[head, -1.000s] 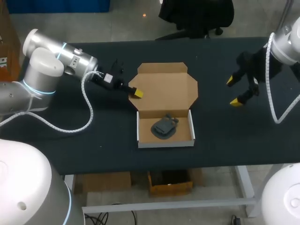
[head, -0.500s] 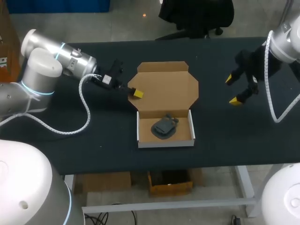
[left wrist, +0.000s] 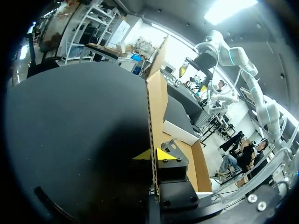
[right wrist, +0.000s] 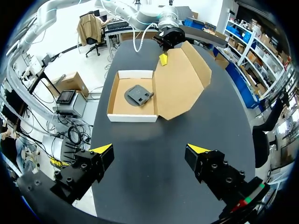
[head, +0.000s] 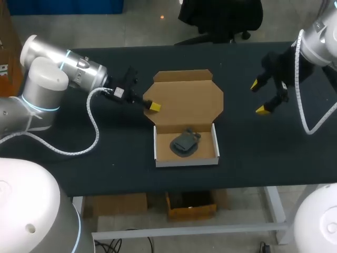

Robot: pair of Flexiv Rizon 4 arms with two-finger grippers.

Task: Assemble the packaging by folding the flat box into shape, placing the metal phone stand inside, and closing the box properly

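A black table (head: 253, 158) is seen from above, with two pale robot arms brought in from its sides. The left arm (head: 52, 79) is stretched across the table's left half towards the middle; the right arm (head: 321, 42) is held over the far right part, well apart from everything else. At the centre, an open cardboard box (head: 187, 162) is set down, white outside and brown inside, its shallow tray nearest the front edge. Its lid (head: 184, 100) is hinged at the tray's far side and laid open behind it. A dark metal phone stand (head: 184, 143) is placed inside the tray, about the middle of its floor. The left gripper (head: 152, 105) is clamped on the lid's left edge, with the cardboard seen edge-on between its yellow tips in the left wrist view; the lid seems slightly lifted there, though this is hard to judge. The right gripper (head: 258, 97) is held with its fingers wide apart and nothing between them.
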